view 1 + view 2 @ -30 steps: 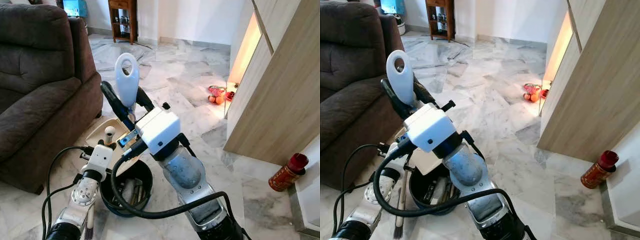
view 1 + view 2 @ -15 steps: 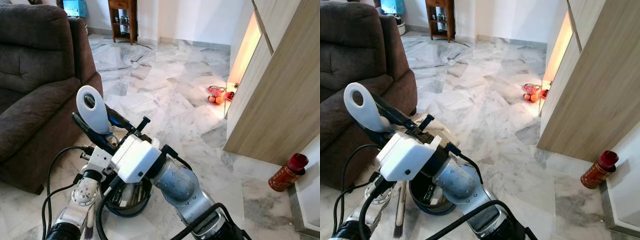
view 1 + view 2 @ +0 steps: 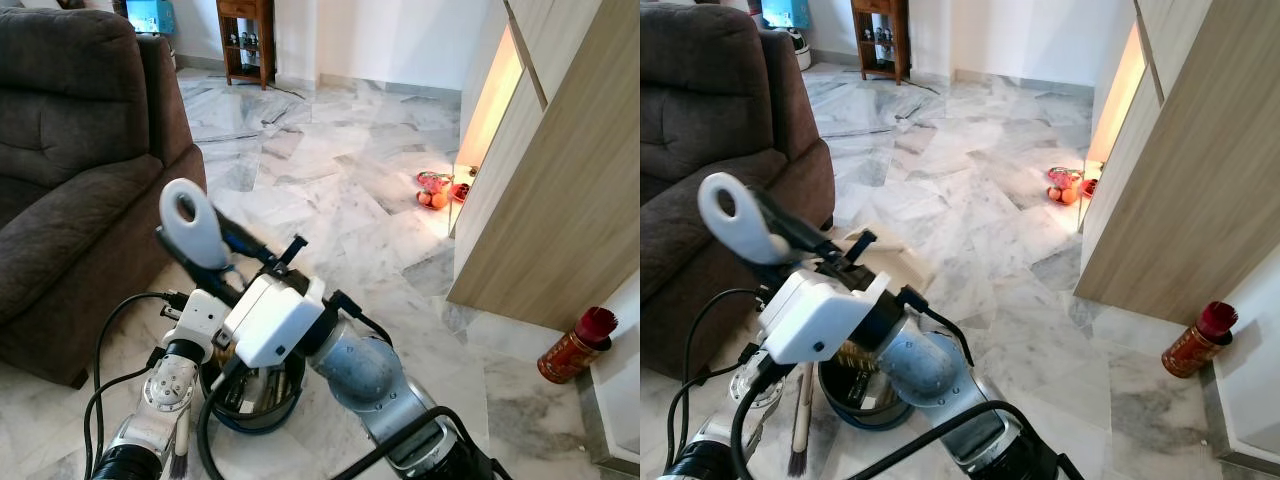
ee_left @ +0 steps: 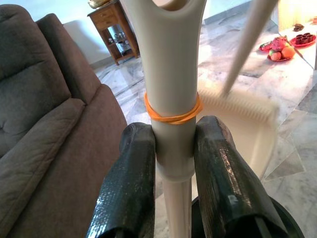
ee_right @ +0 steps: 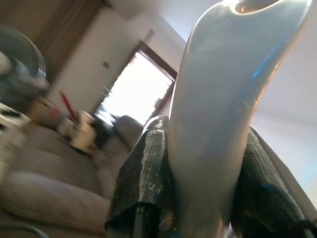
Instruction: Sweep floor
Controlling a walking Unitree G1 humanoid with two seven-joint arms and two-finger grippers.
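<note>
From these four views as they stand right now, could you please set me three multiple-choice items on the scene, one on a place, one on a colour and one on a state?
1. Where does the red canister stand?
A. On the sofa
B. On the floor by the wooden cabinet
C. Inside the black bucket

2. What colour is the band round the cream handle?
A. Orange
B. Green
C. Black

3. What is the right gripper doing?
A. Hanging open
B. Shut on the pale blue handle
C. Shut on a cloth

Answers:
1. B: it stands on the marble floor beside the wooden cabinet.
2. A: the left wrist view shows an orange band just above the left gripper.
3. B: its fingers press both sides of the pale blue handle.
</note>
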